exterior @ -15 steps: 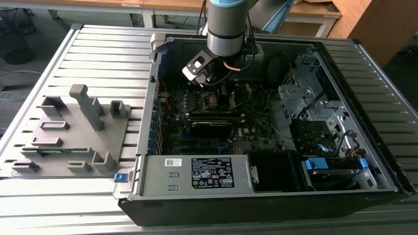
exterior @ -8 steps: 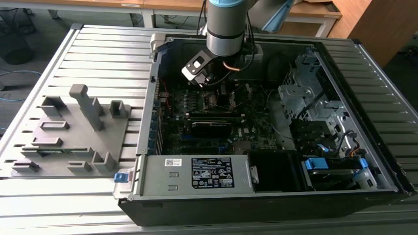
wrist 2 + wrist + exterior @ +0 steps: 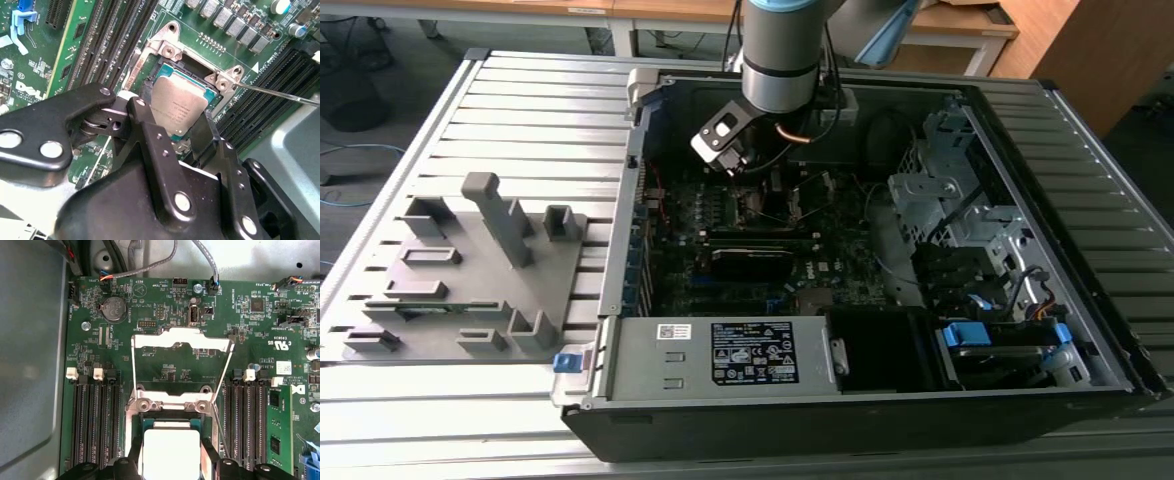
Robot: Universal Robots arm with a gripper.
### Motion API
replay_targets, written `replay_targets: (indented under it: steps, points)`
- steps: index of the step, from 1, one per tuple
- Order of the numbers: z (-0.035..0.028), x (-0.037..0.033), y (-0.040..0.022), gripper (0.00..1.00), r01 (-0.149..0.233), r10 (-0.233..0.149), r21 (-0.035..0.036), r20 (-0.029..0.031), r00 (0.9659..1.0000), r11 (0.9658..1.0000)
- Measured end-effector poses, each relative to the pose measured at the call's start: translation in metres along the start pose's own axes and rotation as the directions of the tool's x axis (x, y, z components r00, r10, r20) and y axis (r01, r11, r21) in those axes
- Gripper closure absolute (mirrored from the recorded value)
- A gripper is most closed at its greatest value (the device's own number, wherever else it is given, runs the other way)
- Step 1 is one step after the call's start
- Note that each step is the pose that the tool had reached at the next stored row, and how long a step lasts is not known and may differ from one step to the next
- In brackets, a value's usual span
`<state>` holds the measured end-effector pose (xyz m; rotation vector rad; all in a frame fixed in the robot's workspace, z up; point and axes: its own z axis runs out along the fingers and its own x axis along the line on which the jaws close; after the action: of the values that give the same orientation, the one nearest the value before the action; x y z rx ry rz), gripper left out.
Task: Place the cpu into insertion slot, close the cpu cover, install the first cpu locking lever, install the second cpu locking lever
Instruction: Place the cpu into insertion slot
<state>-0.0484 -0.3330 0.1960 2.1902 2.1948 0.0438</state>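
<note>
From my station the cpu (image 3: 171, 450) reads as a small flat square with a dull silver-grey metal top, pale print across it and a thin green edge around the lid. It sits in the insertion slot (image 3: 176, 64), the square socket with a dark frame and silver rim on the green motherboard (image 3: 165, 305). The claw (image 3: 175, 119) is closed down to the chip's width, its two black fingers (image 3: 142, 117) pressed against opposite sides of the cpu with no gap that I can see.

The cpu cover (image 3: 182, 339), a thin silver frame with one large square window, is swung open and stands up from its hinge beside the socket. I see two locking levers (image 3: 280, 93), thin steel rods running out from different socket corners.

By my count: one cpu, one socket, one cover, two screws (image 3: 143, 406) on the hinge bracket, and two banks of black memory slots (image 3: 95, 425), one on each side of the socket. One coin cell (image 3: 114, 308) lies beyond the cover.

In the exterior view the arm (image 3: 785, 50) reaches down into one open computer case (image 3: 1067, 120) on the slatted table (image 3: 520, 100), with one grey fixture (image 3: 467, 270) at the exterior view's left.
</note>
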Motion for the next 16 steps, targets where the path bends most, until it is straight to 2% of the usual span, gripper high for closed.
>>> replay_targets:
  steps: [13, 15, 16]
  points:
    - [0.0014, -0.0001, 0.0, 0.46, -0.004, 0.004, 0.0002, 0.0, 1.0, 1.0]
    - [0.0017, 0.0, 0.0001, 0.46, -0.004, 0.004, 0.0079, -0.0004, 1.0, 1.0]
    - [0.0016, 0.0, 0.0001, 0.46, -0.004, 0.004, 0.0085, -0.0003, 1.0, 1.0]
